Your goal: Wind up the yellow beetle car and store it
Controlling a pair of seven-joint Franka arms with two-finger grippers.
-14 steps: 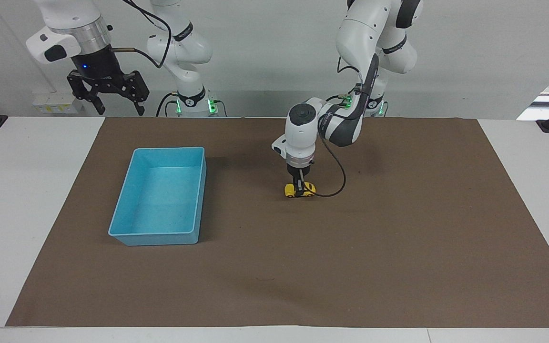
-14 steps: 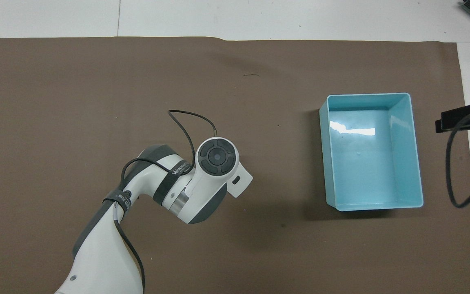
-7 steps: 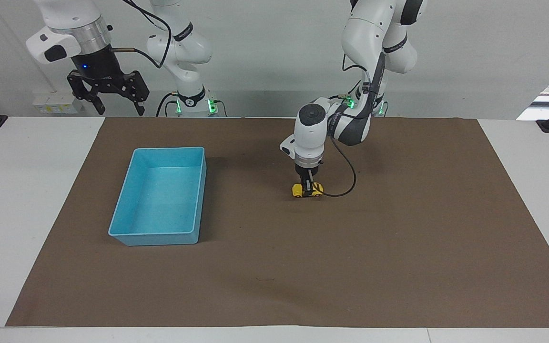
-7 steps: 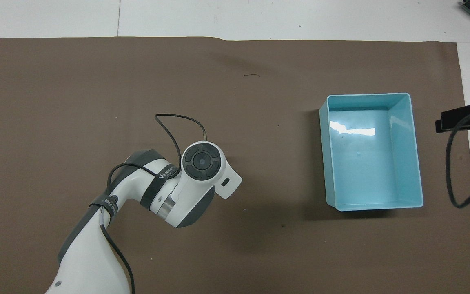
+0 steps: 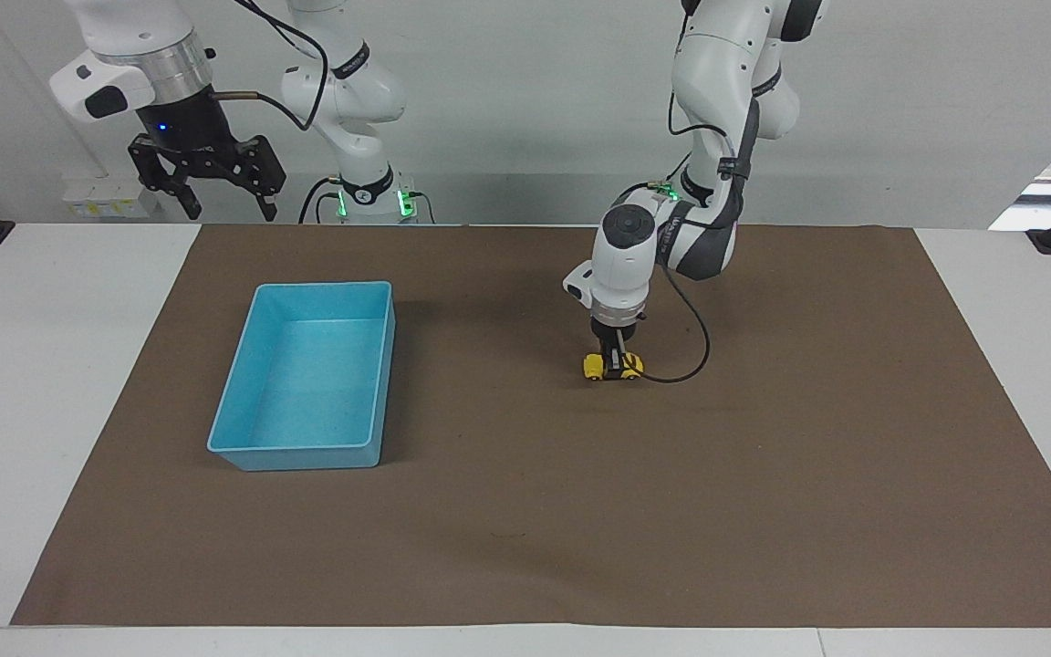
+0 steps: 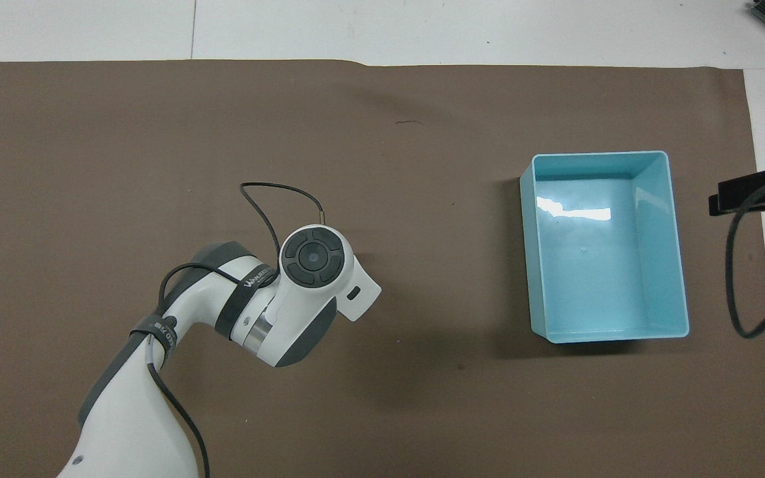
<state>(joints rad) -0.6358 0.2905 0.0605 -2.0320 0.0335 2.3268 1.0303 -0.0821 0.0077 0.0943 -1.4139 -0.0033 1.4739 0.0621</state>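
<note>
The yellow beetle car (image 5: 597, 368) rests with its wheels on the brown mat (image 5: 763, 474) near the table's middle. My left gripper (image 5: 615, 365) points straight down and is shut on the car's body. In the overhead view the left arm's wrist (image 6: 315, 257) covers the car and the fingers. My right gripper (image 5: 206, 182) hangs high over the table's edge at the right arm's end, open with nothing in it; only a dark tip of the right gripper (image 6: 751, 192) shows in the overhead view.
A light blue tray (image 5: 379, 365) with nothing in it stands on the mat toward the right arm's end. A black cable (image 5: 685, 365) loops from the left wrist down beside the car.
The left gripper has dragged the car along the mat toward the left arm's end of the table, away from the tray. The right arm has not moved.
</note>
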